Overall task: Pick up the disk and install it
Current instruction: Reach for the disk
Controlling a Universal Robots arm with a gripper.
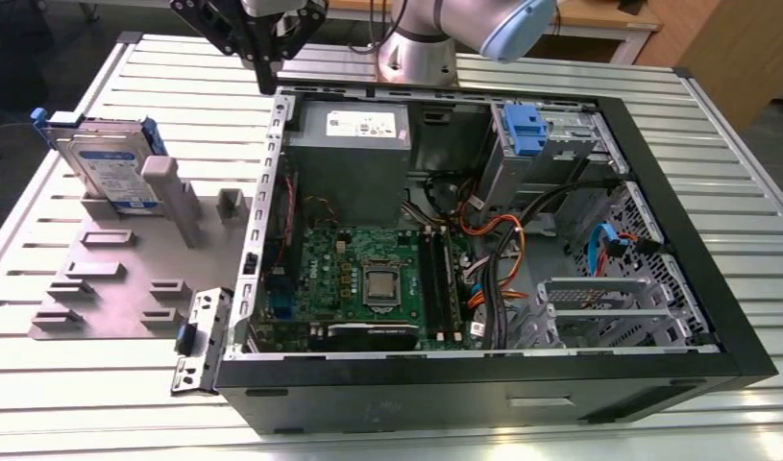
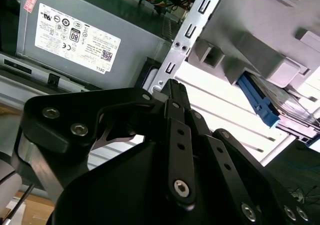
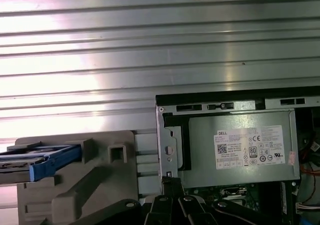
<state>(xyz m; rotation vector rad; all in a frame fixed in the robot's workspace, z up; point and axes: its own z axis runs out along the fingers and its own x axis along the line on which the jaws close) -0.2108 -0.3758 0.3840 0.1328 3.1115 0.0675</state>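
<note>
The disk (image 1: 107,165), a silver drive with a white-and-blue label and blue rails, stands on edge in a grey holder (image 1: 134,269) on the exterior view's left, beside the open computer case (image 1: 494,384). My gripper (image 1: 265,82) hangs above the case's back corner, beyond the disk and apart from it. Its black fingers meet at the tip, shut on nothing. In the second wrist view the gripper (image 2: 172,85) points at the case's metal edge, and the disk (image 2: 287,102) sits off to one side. The first wrist view shows the disk (image 3: 35,157) standing in the holder and the gripper (image 3: 170,185).
Inside the case a grey power-supply box (image 1: 353,134) with a white sticker fills the back corner, close to my gripper. A blue tab on a metal cage (image 1: 526,130) sits at the back right. A motherboard (image 1: 365,279) and cables (image 1: 506,240) lie lower. The slatted metal table (image 1: 84,384) surrounds everything.
</note>
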